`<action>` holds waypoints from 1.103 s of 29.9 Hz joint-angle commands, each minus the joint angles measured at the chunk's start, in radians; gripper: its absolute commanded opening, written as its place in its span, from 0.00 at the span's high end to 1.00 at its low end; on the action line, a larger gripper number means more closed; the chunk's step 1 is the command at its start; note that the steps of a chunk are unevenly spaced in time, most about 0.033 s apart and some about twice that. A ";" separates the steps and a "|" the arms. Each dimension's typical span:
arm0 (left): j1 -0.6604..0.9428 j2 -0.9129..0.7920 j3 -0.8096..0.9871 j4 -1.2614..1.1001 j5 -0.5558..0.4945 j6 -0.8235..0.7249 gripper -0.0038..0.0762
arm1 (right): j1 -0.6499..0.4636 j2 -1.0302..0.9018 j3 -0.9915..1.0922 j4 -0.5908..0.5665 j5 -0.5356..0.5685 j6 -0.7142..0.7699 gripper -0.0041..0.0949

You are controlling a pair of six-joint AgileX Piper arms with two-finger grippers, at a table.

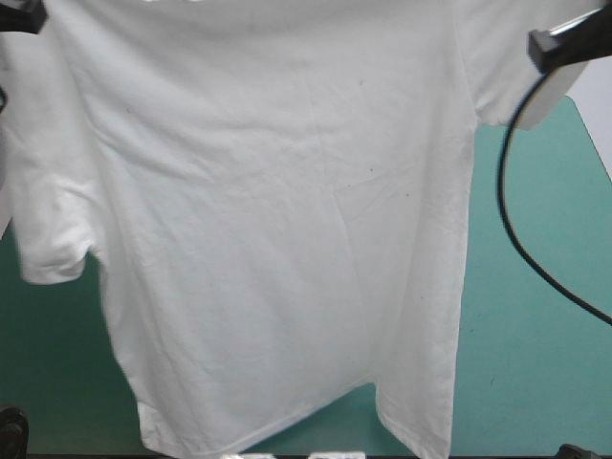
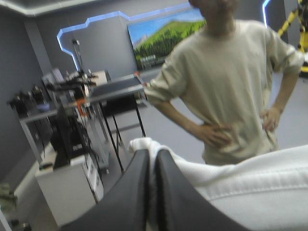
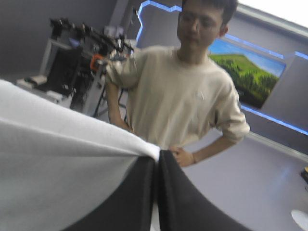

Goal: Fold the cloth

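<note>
The white T-shirt [image 1: 287, 210] hangs lifted and spread wide above the table, its body filling most of the high view. One short sleeve [image 1: 48, 239] droops on the left and the other [image 1: 497, 76] on the right. The hem [image 1: 287, 421] dangles low over the table's near side. In the left wrist view my left gripper [image 2: 153, 156] is shut on the T-shirt, with a stitched fold of white cloth [image 2: 250, 183] running out beside its black fingers. My right gripper [image 3: 158, 159] is likewise shut on the T-shirt, the cloth [image 3: 53, 163] stretching taut away from it.
The teal-green cover [image 1: 535, 287] shows to the right of the hanging shirt and in a patch at the lower left [image 1: 57, 354]. The table's right edge [image 1: 595, 143] runs close behind the right arm.
</note>
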State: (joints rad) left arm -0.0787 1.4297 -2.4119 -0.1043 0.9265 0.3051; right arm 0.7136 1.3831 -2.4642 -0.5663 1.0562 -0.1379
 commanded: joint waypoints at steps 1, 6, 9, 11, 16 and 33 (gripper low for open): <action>0.000 0.027 0.068 0.000 -0.075 -0.005 0.96 | -0.026 0.050 0.042 -0.053 -0.028 0.057 0.98; 0.000 0.119 0.174 0.000 -0.100 -0.005 0.96 | -0.243 0.134 0.219 0.216 -0.056 0.065 0.98; 0.000 0.185 0.223 0.000 -0.144 -0.005 0.96 | -0.385 0.164 0.352 0.405 -0.185 0.032 0.98; 0.000 0.235 0.244 -0.009 -0.181 -0.005 0.96 | -0.469 0.189 0.410 0.513 -0.251 -0.005 0.98; 0.000 0.359 0.243 -0.065 -0.275 0.014 0.96 | -0.591 0.268 0.431 0.624 -0.322 -0.076 0.98; 0.000 0.767 0.243 -0.207 -0.436 0.052 0.85 | -0.673 0.653 0.425 0.817 -0.533 -0.177 0.97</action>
State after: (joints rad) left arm -0.0787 2.2373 -2.1409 -0.2638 0.5763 0.3568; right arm 0.0565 2.0579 -2.0038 0.2234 0.6003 -0.3043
